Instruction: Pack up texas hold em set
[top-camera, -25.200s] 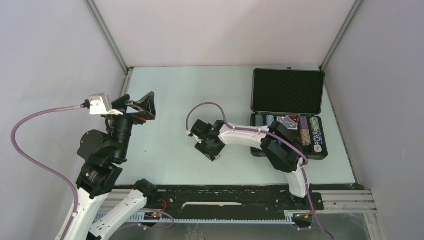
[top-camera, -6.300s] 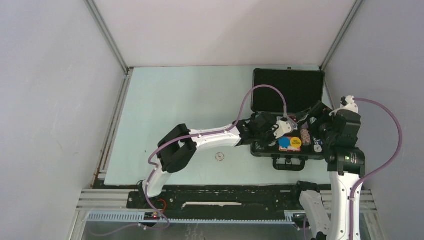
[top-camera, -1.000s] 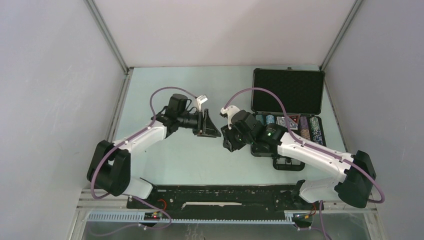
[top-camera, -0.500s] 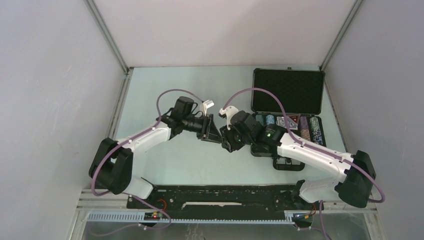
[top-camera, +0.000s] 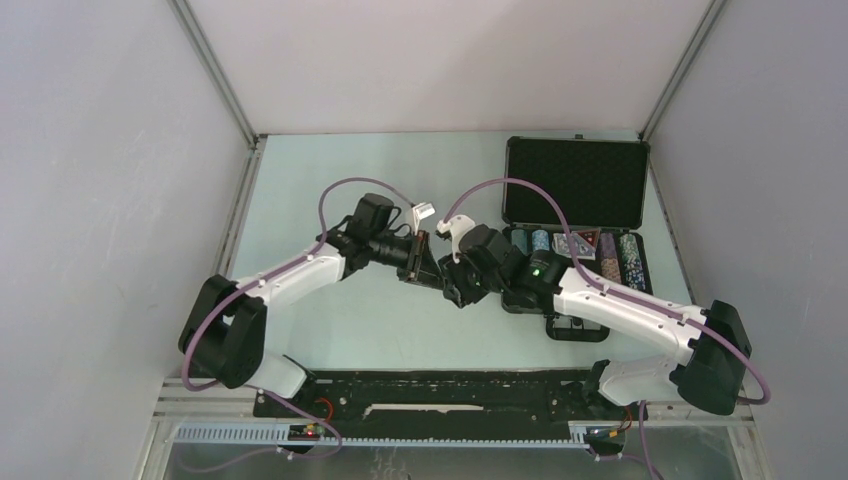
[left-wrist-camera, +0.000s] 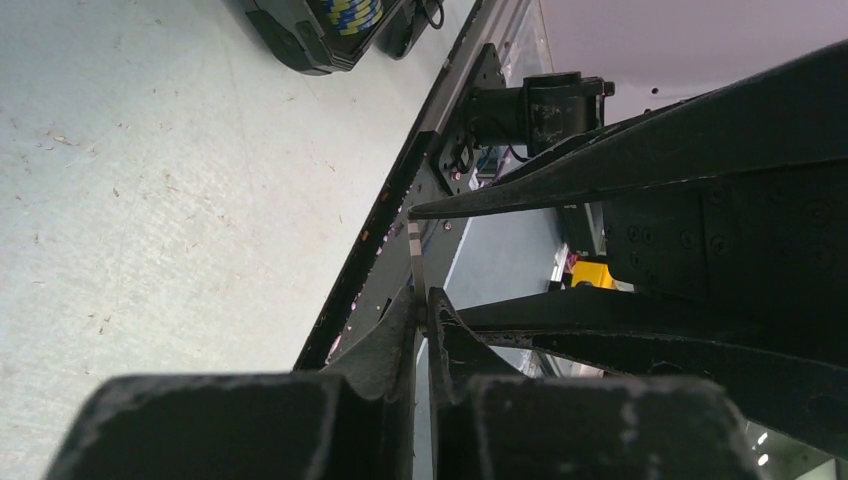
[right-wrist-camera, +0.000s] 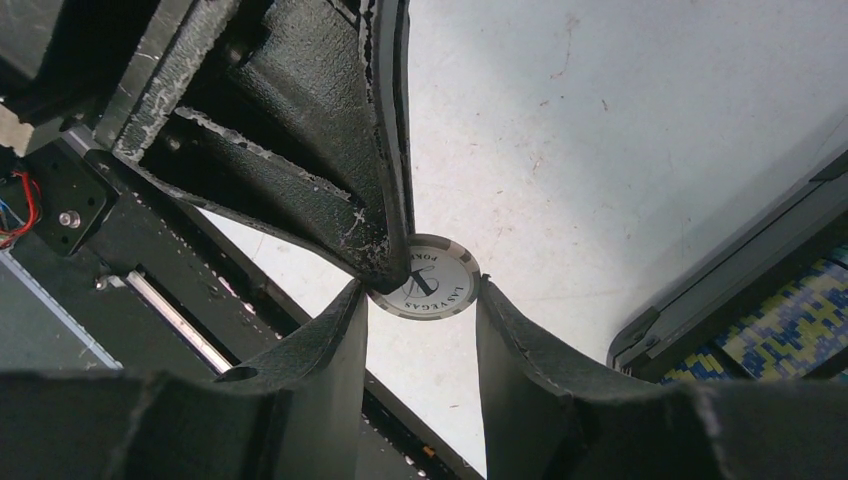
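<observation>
Pinching the chip (right-wrist-camera: 425, 280) across its flat faces, the left gripper (left-wrist-camera: 424, 312) is closed to a slit as thin as the disc. The right gripper (right-wrist-camera: 418, 300) is closed to the chip's width, with one fingertip against each side of its rim. The chip's printed face points at the right wrist camera, and the left wrist camera sees it edge-on. Being round, it has no long axis. It hangs above the table (top-camera: 330, 180) near mid-worktop, between both sets of fingertips, well left of the open case (top-camera: 575, 185) at the far right corner.
</observation>
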